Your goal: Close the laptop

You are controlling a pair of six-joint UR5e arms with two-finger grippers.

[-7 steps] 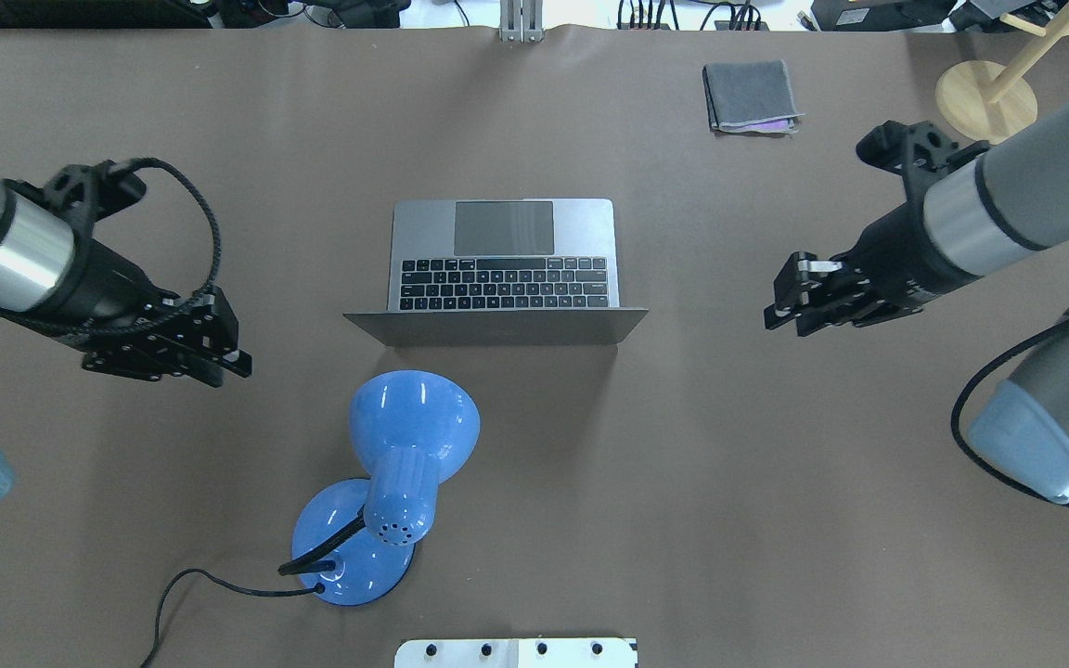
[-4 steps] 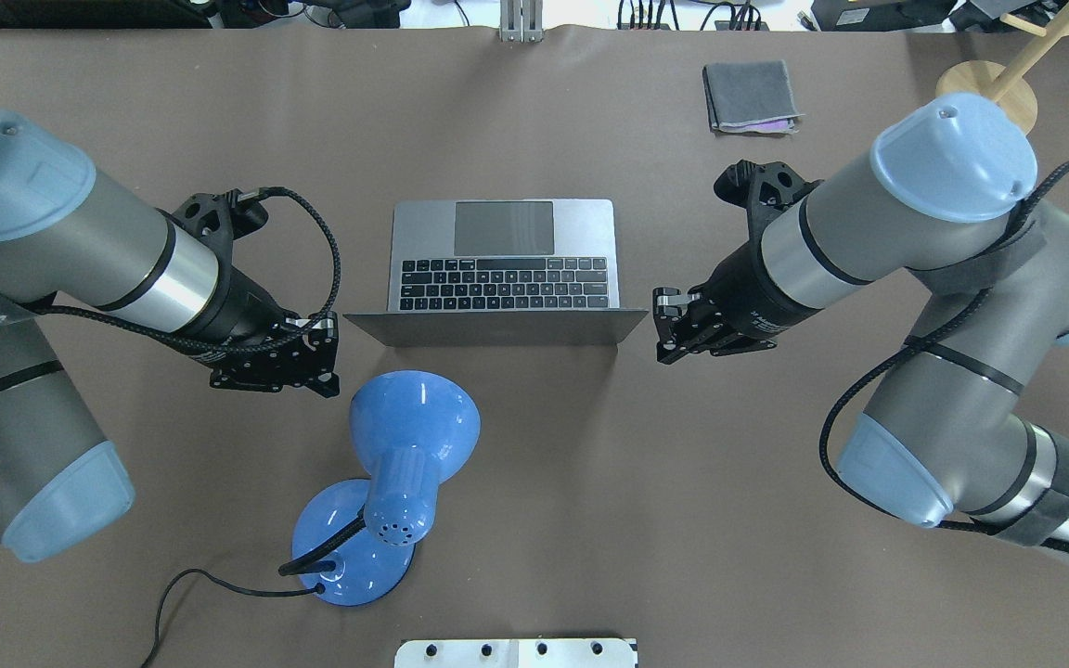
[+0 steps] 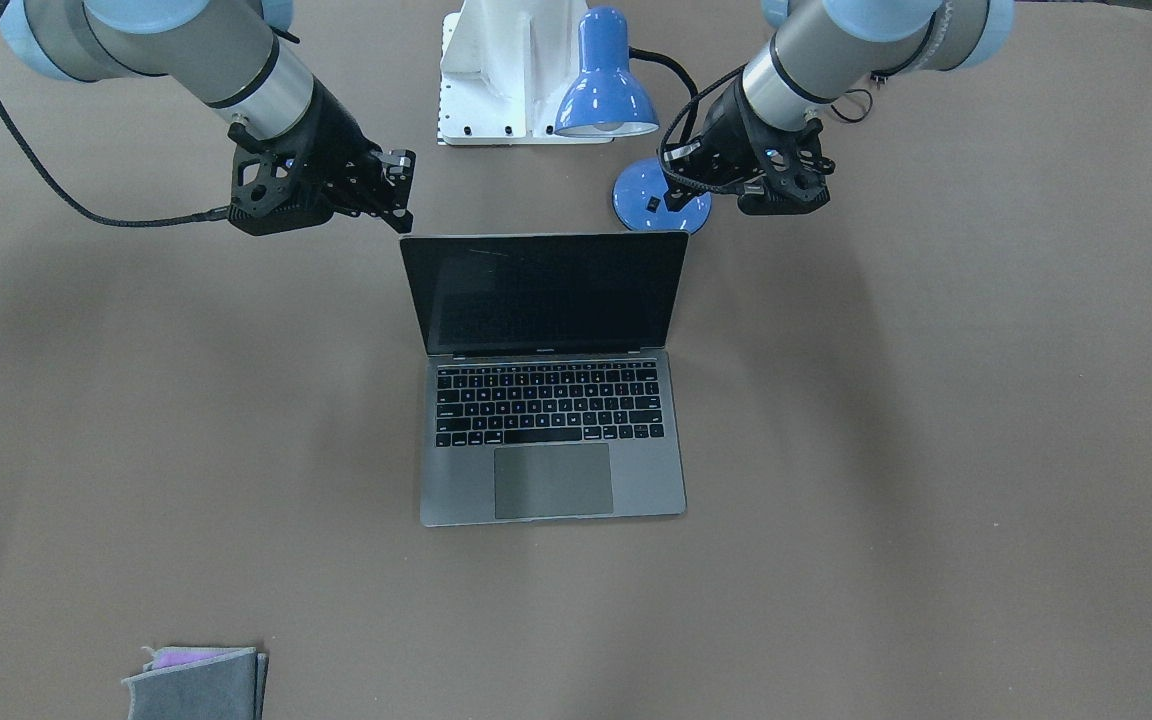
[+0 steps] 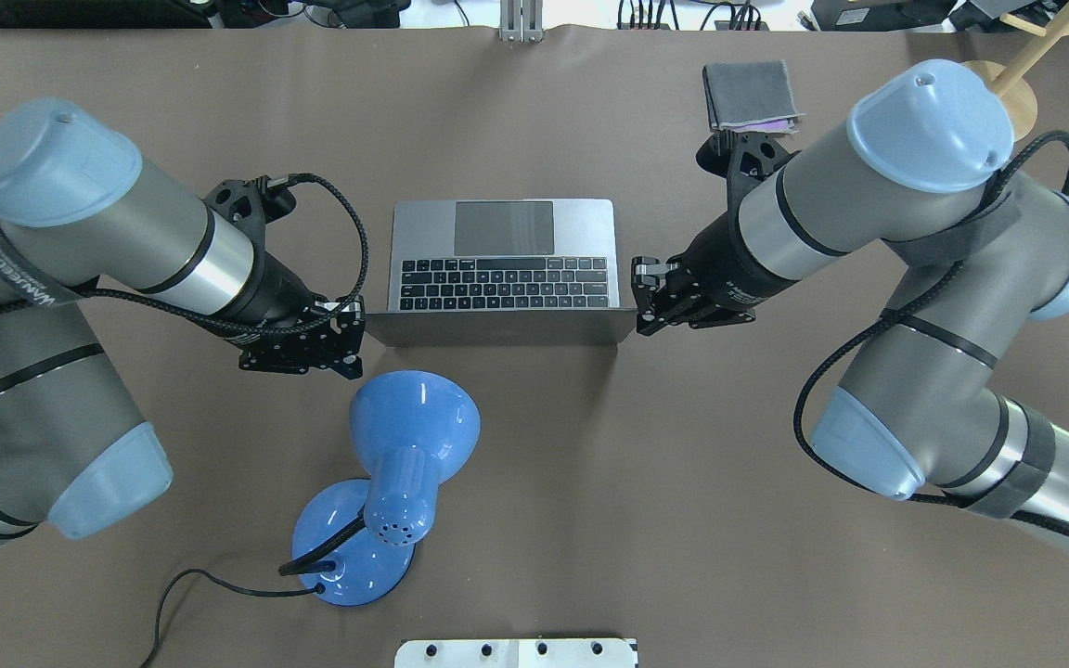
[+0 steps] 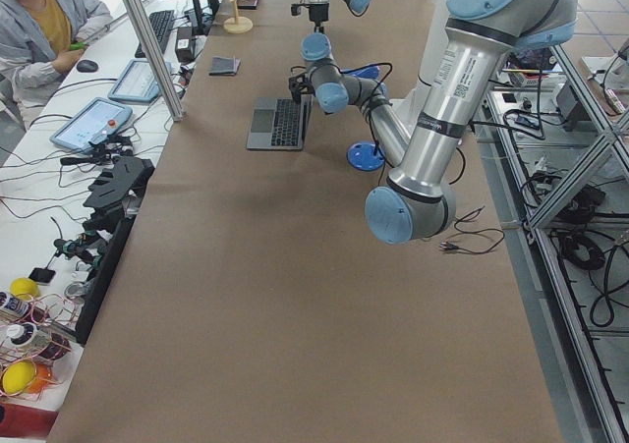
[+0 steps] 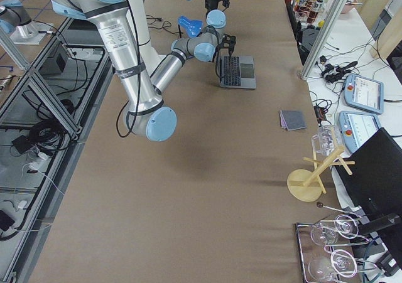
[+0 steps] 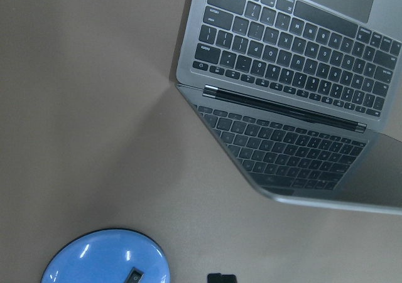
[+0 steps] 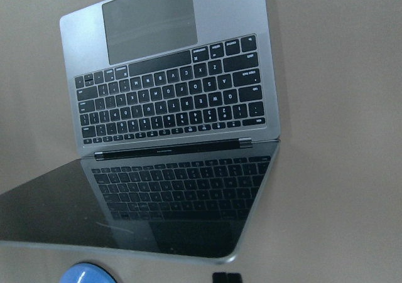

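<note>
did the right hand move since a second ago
Yes. In the overhead view the right hand has swung inward across the table to the right lid corner of the laptop.

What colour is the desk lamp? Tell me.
The lamp is blue, shade and base alike; the overhead exterior view shows it best.

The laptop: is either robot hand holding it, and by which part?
Neither holds it. The left hand and right hand sit at the lid's top corners on the laptop, gripping nothing; contact cannot be told.
</note>
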